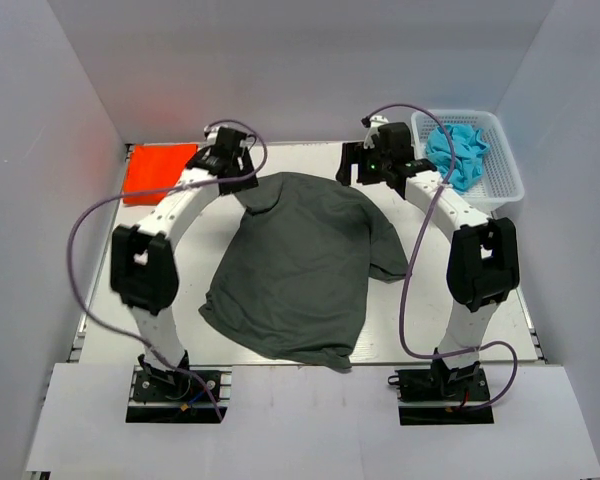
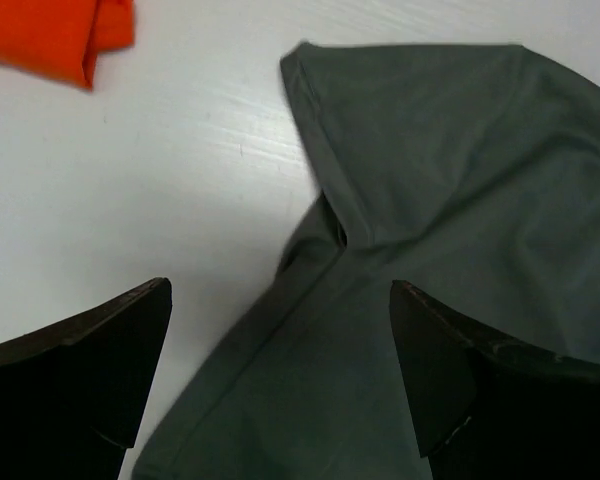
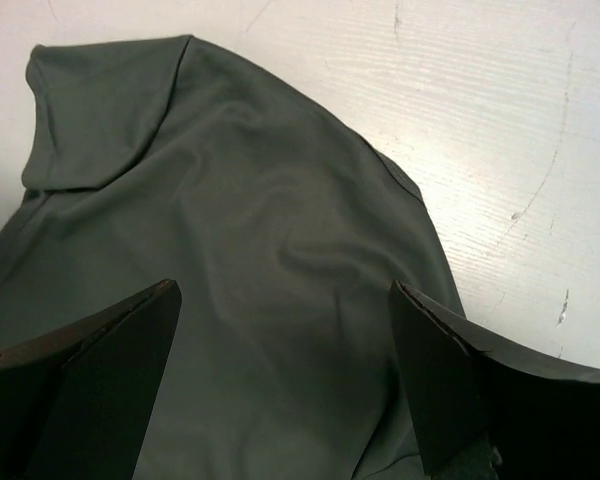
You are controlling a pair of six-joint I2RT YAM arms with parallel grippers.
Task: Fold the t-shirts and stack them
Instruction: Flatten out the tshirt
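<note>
Your left end effector stands with its jaws spread wide and nothing between them, over the far left edge of the dark grey t-shirt. Your right end effector is just as wide and just as empty, above the far right part of the same shirt.

That shirt lies rumpled, not folded, in the middle of the counter, between the two arms. The orange-red t-shirt sits folded in the far left corner, apart from the grey one.

Only the overhead view gives you the white basket at far right, with a blue cloth in it. The left wrist view catches a folded corner of the orange-red shirt and a turned-over grey flap (a sleeve, by the hem). The right wrist view shows fine scratches on the bare counter beside the grey fabric.

Both arms reach forward from the near edge, elbows bowed outward, wrists angled in toward each other.
</note>
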